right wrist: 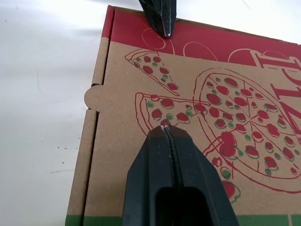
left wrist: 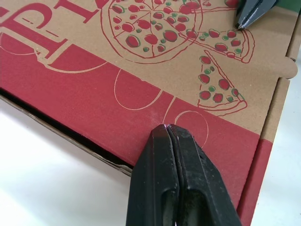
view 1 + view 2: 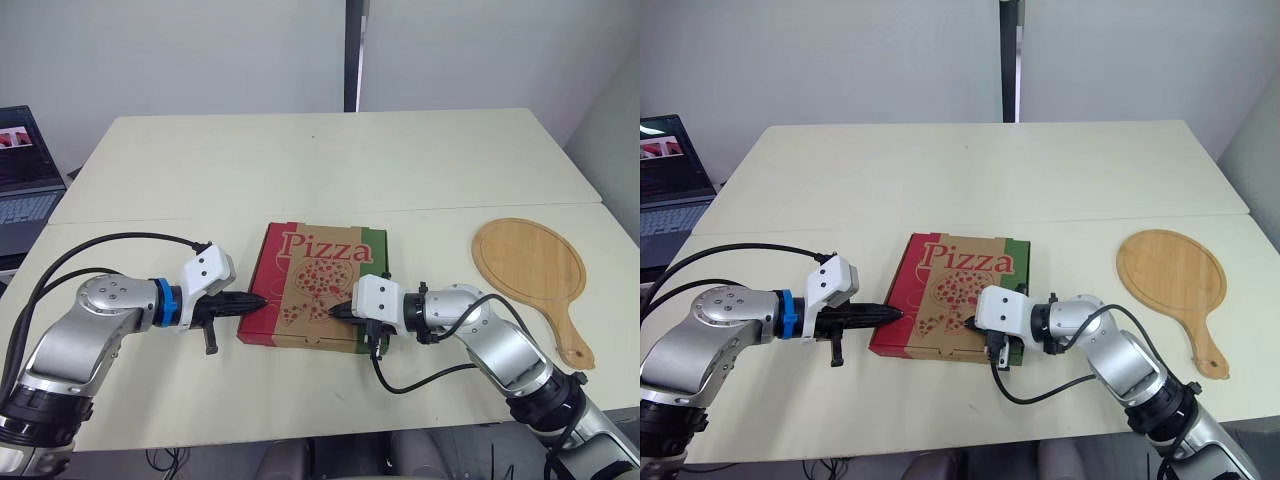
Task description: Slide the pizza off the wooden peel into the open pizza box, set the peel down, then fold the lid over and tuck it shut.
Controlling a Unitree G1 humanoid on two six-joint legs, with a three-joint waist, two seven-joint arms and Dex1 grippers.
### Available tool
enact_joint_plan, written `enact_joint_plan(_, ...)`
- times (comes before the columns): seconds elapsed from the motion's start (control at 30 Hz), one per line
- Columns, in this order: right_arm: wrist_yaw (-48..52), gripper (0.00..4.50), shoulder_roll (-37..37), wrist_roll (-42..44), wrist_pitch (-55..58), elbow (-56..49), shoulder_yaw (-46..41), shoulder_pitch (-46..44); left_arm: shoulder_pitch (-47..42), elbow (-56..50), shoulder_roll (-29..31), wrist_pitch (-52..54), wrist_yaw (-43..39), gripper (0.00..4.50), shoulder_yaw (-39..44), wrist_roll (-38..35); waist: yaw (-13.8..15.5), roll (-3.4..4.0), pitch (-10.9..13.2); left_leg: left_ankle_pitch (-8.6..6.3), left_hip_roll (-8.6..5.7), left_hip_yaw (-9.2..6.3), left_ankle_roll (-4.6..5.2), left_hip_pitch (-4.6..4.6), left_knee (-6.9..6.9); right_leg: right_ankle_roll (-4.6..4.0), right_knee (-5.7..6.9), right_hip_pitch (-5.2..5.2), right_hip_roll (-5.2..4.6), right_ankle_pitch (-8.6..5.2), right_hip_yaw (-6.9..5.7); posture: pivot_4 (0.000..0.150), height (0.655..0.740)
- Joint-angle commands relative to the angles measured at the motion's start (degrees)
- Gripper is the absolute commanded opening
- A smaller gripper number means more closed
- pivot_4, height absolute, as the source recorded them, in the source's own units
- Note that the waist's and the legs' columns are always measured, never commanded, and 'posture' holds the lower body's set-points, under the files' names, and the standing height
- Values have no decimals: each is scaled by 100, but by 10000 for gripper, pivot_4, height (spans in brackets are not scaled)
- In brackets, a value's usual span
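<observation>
The pizza box (image 3: 316, 283) lies with its lid down in the middle of the table, its printed top with the red word Pizza facing up. My left gripper (image 3: 260, 298) is shut, its tips pressing on the red left strip of the lid (image 2: 141, 101). On the lid's front right part rests my right gripper (image 3: 333, 311), also shut, tips on the pizza drawing (image 1: 197, 117). The wooden peel (image 3: 530, 264) lies flat and bare on the table to the right of the box, handle toward me. The pizza is hidden.
A laptop (image 3: 25, 180) stands off the table's left edge. A seam (image 3: 470, 208) crosses the table behind the box. Black cables (image 3: 110, 245) loop from both arms over the tabletop.
</observation>
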Motion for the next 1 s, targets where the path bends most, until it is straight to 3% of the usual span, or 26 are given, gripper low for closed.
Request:
enact_joint_plan(0.03,-149,358,-39,277,-80,-458,-702,80,-61,114,-256,581,574,0,819,-524,0,-5,5,0,0,-3,0,-3,2,0,1,-2,0,0,-2,1500,7400)
enact_joint_plan(0.17,-447,358,-147,410,15,-607,-1464,272,-157,280,-558,739,1324,0,1458,-615,0,-6,5,0,0,-16,-1,-7,2,0,0,-6,1,1,-9,1500,7400)
enact_joint_plan(0.3,-789,358,-367,126,-67,-302,-1893,463,122,255,-751,519,1708,0,1380,-262,3,-7,5,1,-4,-14,-9,-7,0,-1,-3,-7,-3,1,-5,1500,7400)
enact_joint_plan(0.6,-794,358,-528,-421,-327,378,-1318,656,728,-350,-1006,575,1753,0,610,-148,0,-9,8,-2,-3,-4,-8,-8,-1,-1,-3,-8,-3,1,1,1500,7400)
enact_joint_plan(1.0,-524,358,-493,-397,-472,487,-1156,634,1069,-836,-877,928,1526,0,575,-423,-1,-9,8,-2,-4,-2,-8,-6,-1,-1,-5,-7,-4,1,4,1500,7400)
